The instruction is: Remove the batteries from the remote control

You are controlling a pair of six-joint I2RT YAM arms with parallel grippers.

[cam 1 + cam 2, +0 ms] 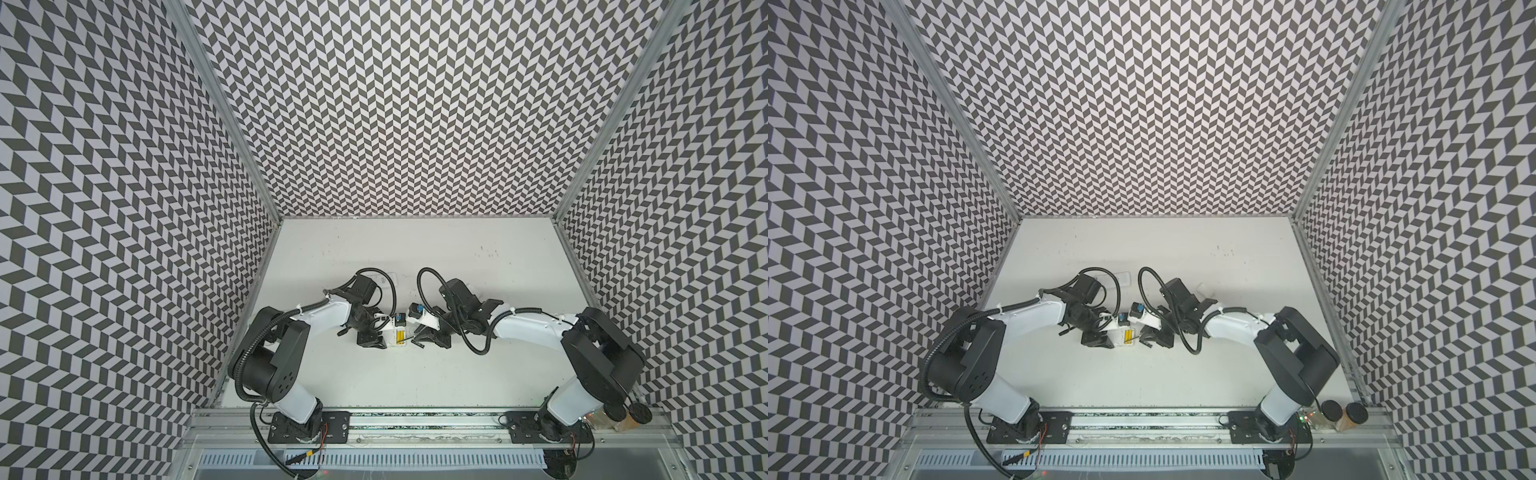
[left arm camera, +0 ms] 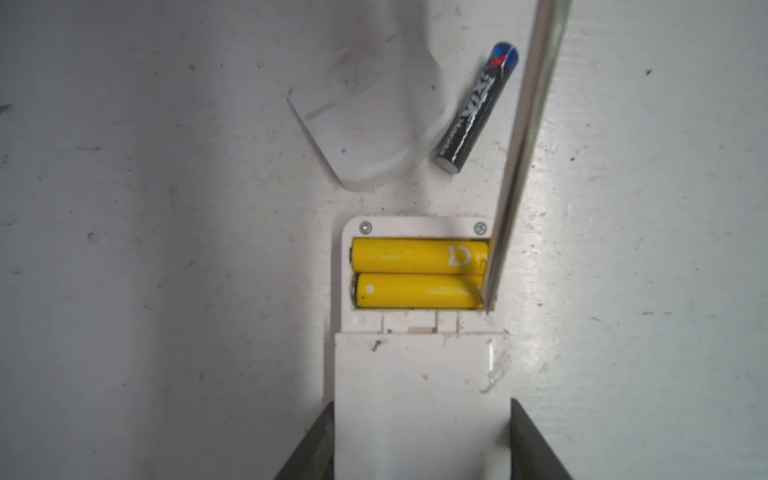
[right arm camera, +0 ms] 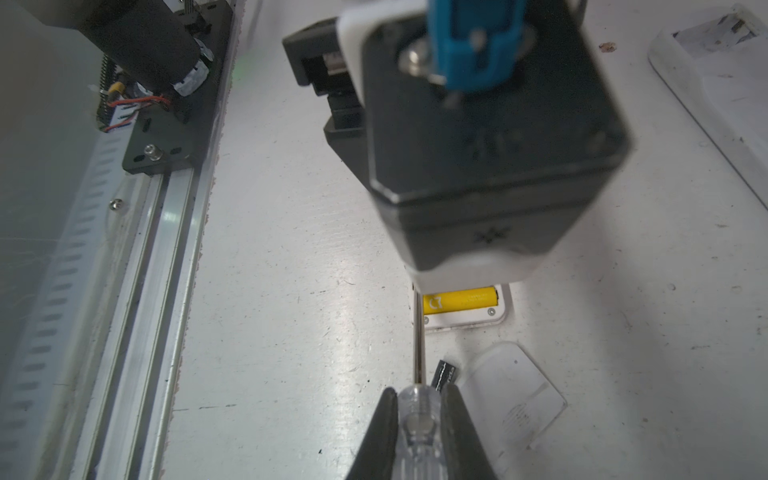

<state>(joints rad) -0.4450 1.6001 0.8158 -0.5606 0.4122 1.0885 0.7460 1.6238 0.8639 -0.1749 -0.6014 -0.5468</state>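
Table (image 1: 415, 365): white, scuffed, flat. Anything round will likely roll on it.

Remote control (image 2: 415, 365): lies back-up near mid-table with its battery bay open. The left gripper (image 2: 422, 403) has its fingers clamped on the remote's two long sides, below the bay. It's hard, smooth, light plastic that will probably skid if you pry against it, so keep that clamp on.

Other white casing (image 3: 715, 95): looks like a second remote, well apart from the work and not in your way.

Battery cover (image 2: 365, 112): off, lying flat just beyond the bay end and near the prying line. Thin, likely to slide.

Screwdriver (image 3: 419, 353): right gripper (image 3: 419, 392) fingers are closed tight on the clear handle. The shaft runs down to the bay's end wall, with the tip at the end of the nearer yellow cell. Stiff steel, probably slips on a round can.

Black battery (image 2: 478, 108): loose on the table, between the cover and the shaft, beside both. Likely to roll if nudged. No second black one shows.

Yellow batteries (image 2: 415, 257): two, side by side in the bay. Small, rigid, slick and likely spring-loaded, so lever at an end, then pinch across the middle.
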